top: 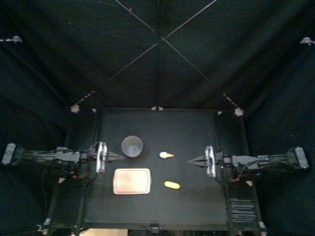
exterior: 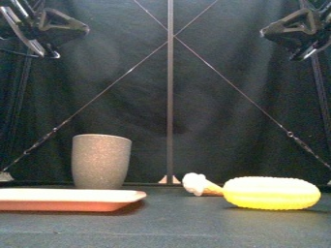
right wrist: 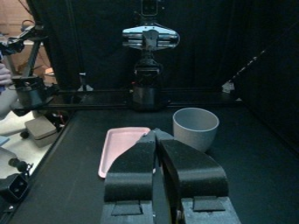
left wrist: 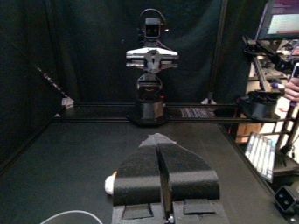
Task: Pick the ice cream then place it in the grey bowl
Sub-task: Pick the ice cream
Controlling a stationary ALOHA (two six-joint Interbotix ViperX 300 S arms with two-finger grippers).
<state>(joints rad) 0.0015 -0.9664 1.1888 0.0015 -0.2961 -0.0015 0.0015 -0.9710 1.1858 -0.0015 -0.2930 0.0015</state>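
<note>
Pick not started. Left gripper (left wrist: 160, 140) and right gripper (right wrist: 156, 138) sit at the table sides, jaws closed, empty. Ice cream (top: 167, 153), probably the pale toy, lies near grey bowl (top: 133, 145). Next: open jaws, descend over it.

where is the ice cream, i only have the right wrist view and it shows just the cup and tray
Observer: The ice cream lies near the table's middle, on the right arm's side of the cup.
Operator: anything else loose
Observer: A yellow toy lies nearer the front edge, beside the tray.
Operator: is the left arm in the way
Observer: No, the left gripper rests on its own side, short of the cup, fingers shut.
</note>
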